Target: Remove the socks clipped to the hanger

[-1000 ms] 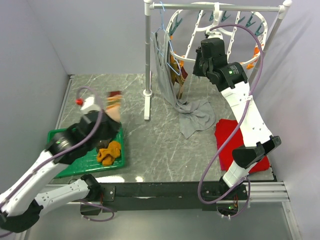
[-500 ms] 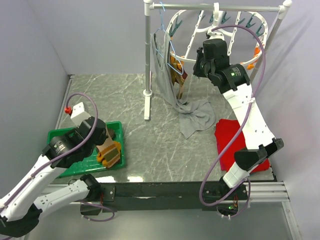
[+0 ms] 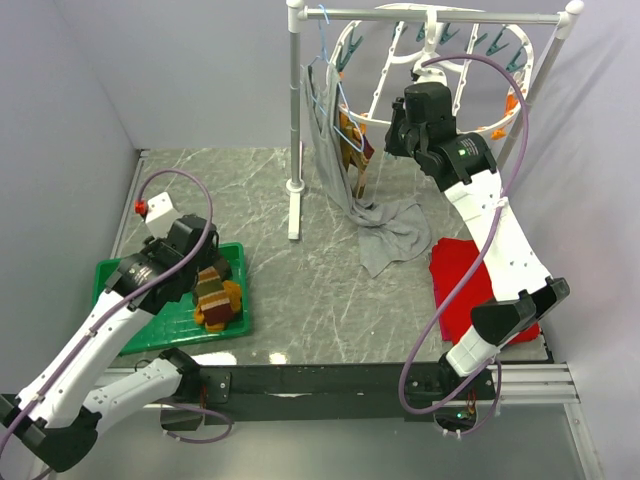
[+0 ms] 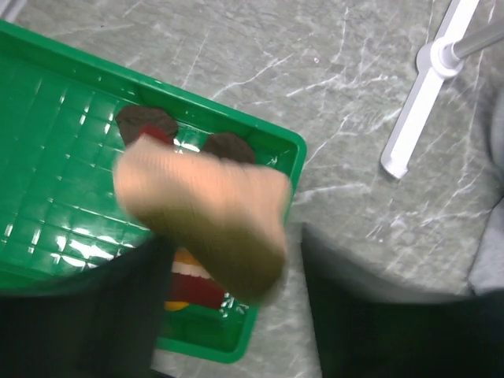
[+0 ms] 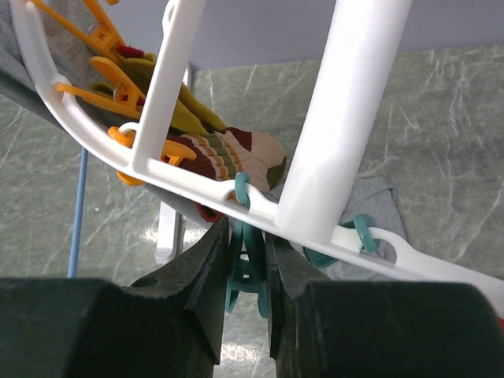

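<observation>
The round white hanger (image 3: 352, 42) hangs from the rack's top rail, with teal and orange clips around its rim. A brown striped sock (image 3: 352, 148) hangs under it; in the right wrist view the sock (image 5: 228, 153) sits just behind the hanger's rim (image 5: 177, 183). My right gripper (image 3: 395, 128) is up at that rim, shut on a teal clip (image 5: 250, 272). My left gripper (image 3: 205, 280) is open over the green tray (image 3: 125, 275). A blurred tan sock (image 4: 209, 213) lies loose between its spread fingers (image 4: 102, 315). Other socks (image 3: 218, 302) lie in the tray.
A grey tank top (image 3: 388, 232) on a thin blue wire hanger (image 3: 325, 75) drapes onto the table. A red cloth (image 3: 458, 282) lies at the right. The rack's white pole (image 3: 295, 120) stands mid-table, and its foot (image 4: 417, 110) is near the tray's corner (image 4: 293, 150).
My left gripper has swung over the tray and opened, letting go of the tan sock. The right gripper has stayed on the teal clip at the hanger's rim.
</observation>
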